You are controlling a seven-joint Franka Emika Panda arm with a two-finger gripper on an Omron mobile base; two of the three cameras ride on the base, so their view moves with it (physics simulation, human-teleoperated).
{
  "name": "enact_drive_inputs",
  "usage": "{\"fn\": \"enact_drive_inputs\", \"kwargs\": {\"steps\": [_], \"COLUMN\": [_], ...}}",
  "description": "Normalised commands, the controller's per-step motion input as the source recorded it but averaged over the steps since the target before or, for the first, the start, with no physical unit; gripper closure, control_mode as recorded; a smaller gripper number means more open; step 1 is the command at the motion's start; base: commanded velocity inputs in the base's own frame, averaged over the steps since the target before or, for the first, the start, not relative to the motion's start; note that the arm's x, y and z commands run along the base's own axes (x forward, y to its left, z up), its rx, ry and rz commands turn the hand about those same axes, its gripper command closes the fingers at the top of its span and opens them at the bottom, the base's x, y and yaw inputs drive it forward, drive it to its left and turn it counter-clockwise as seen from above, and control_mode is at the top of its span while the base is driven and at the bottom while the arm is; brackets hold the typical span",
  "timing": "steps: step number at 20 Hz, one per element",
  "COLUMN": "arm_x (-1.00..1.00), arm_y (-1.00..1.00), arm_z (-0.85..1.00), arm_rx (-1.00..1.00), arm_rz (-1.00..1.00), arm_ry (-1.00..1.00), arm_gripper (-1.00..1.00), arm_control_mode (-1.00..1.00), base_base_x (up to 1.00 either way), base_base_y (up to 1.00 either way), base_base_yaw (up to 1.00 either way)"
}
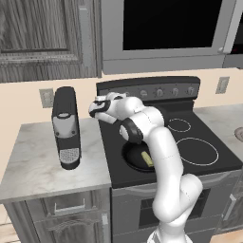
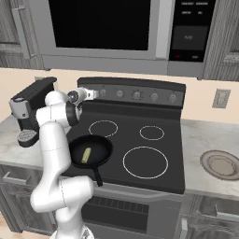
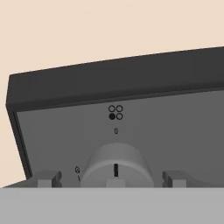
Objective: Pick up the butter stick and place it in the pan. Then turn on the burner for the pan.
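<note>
Hand view: jaws spread either side of the round grey stove knob point(image 3: 116, 168), not yet pinching it.
Left to right: small pale yellow butter stick point(image 2: 86, 155) lies inside the round shallow black frying pan point(image 2: 90, 150); burner step underway, next pinch and twist.

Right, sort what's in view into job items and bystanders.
Job: butter stick lying in the pan; stove knob in front of the gripper; stove.
Bystanders: coffee machine; microwave; plate; wall socket.
</note>
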Motion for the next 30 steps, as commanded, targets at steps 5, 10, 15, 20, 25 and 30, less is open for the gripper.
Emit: {"fn": "enact_drive_inputs", "kwargs": {"steps": [5, 10, 15, 20, 25, 30], "arm_x": [0.00, 0.00, 0.00, 0.00, 0.00, 0.00], "arm_y": [0.00, 0.00, 0.00, 0.00, 0.00, 0.00], "arm_z": [0.00, 0.00, 0.00, 0.00, 0.00, 0.00], "arm_rx": [0.00, 0.00, 0.00, 0.00, 0.00, 0.00], "arm_rz": [0.00, 0.00, 0.00, 0.00, 0.00, 0.02], "arm_ry": [0.00, 0.00, 0.00, 0.00, 0.00, -0.01], "arm_gripper": [1.00, 1.00, 1.00, 1.00, 1.00, 1.00], "arm_control_mode": [-1.00, -1.00, -1.00, -1.00, -1.00, -1.00], "base_base_x": [0.00, 0.00, 0.00, 0.00, 0.00, 0.00], "base_base_y": [0.00, 0.00, 0.00, 0.00, 0.00, 0.00], "base_base_yaw": [0.00, 0.00, 0.00, 0.00, 0.00, 0.00]}}
